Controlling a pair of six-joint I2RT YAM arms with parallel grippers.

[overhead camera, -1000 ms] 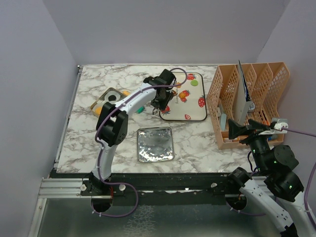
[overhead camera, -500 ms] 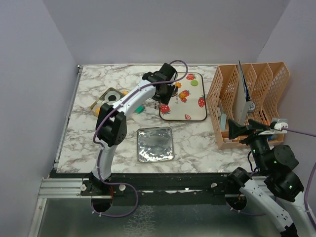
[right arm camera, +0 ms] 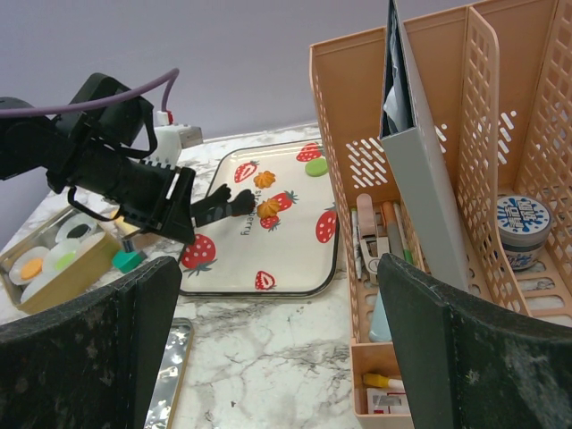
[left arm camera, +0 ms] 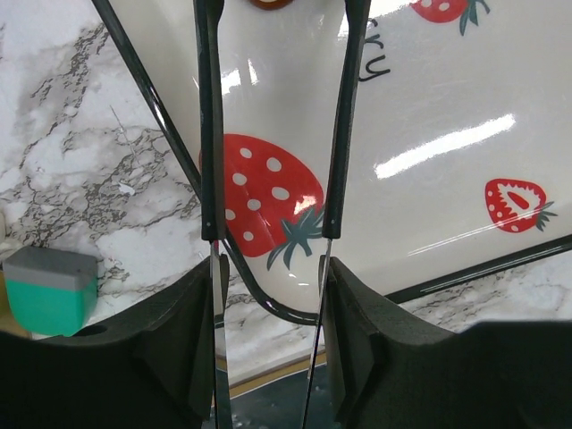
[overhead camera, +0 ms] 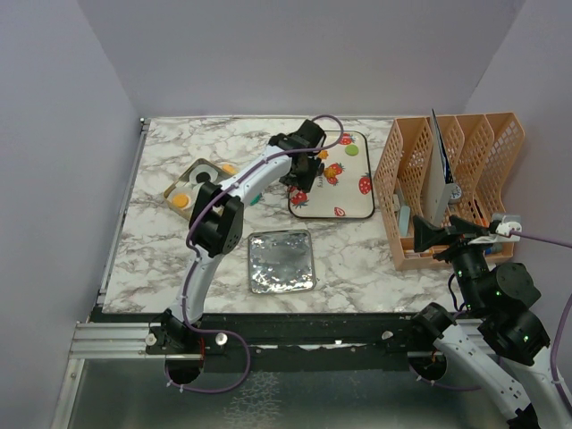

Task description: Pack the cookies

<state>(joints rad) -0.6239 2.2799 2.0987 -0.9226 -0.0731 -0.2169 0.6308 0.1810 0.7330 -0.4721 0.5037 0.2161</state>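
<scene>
Judging from where the cookies lie, you are partway through the packing. In the overhead view the tan box (overhead camera: 172,191) at ten o'clock on the worktop (overhead camera: 161,241) holds white paper cups, and an orange cookie (overhead camera: 181,201) and a dark one (overhead camera: 204,179) sit in them, so those look packed. The white strawberry tray (overhead camera: 344,201) at one o'clock carries what is left: a green cookie (overhead camera: 353,150) near its far edge, an orange flower-shaped one (right arm camera: 264,179) and a brown-orange one (right arm camera: 268,209) just past the left arm's fingertips. You have at least those three to move. A silver foil tray (overhead camera: 280,261) lies bare at six o'clock, and a small green block (left arm camera: 49,288) rests on the marble beside the strawberry tray's nine o'clock edge. Your left gripper (left arm camera: 275,36) hangs over the tray's near corner with its jaws parted about halfway. Only glossy tray and a printed strawberry show between them, and they grip nothing. At the top edge of the wrist view a sliver of brown-orange cookie shows between the tips, and you cannot tell whether either tip touches it. Your right gripper (right arm camera: 277,268) waits at three o'clock beside the orange file organizer (overhead camera: 447,179), its jaws spread wide and empty.
</scene>
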